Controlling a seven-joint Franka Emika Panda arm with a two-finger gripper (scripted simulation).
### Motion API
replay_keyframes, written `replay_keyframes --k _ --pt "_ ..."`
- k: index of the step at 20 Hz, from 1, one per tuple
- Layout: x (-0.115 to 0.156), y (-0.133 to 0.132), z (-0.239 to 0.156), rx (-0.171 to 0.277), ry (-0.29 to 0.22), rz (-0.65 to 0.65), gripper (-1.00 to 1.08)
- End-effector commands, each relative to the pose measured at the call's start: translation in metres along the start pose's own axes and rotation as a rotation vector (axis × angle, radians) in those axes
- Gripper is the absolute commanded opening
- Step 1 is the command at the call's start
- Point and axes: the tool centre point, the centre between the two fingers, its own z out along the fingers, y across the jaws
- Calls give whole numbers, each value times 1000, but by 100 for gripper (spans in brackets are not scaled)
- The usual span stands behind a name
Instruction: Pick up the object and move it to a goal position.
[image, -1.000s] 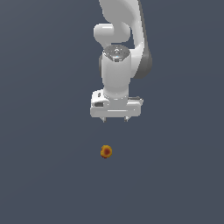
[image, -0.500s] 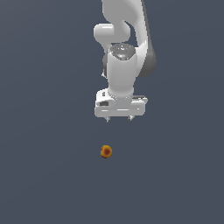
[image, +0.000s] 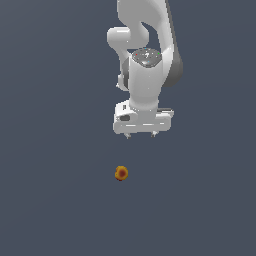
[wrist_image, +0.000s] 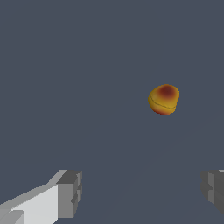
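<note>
The object is a small orange-yellow egg-shaped lump with dark red blotches, lying on the flat grey ground. It also shows in the wrist view. My white gripper hangs above it, a little toward the exterior view's right, and does not touch it. The jaws stand wide apart and hold nothing. In the wrist view my gripper shows two grey fingertips, with the object beyond them and off to one side.
A plain dark grey ground fills both views. The white arm rises to the top of the exterior view.
The gripper has moved toward the exterior view's right. The wrist has turned a little. The object has not moved.
</note>
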Motion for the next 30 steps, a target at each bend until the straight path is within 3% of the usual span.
replay_keyframes --k 1,10,21,30 --pt "1 1 1 0 -1 5 100" --pt "21 17 20 -2 -15 69 100" --pt "60 59 74 -15 -49 220 100" --pt "75 82 106 -28 -66 296 100"
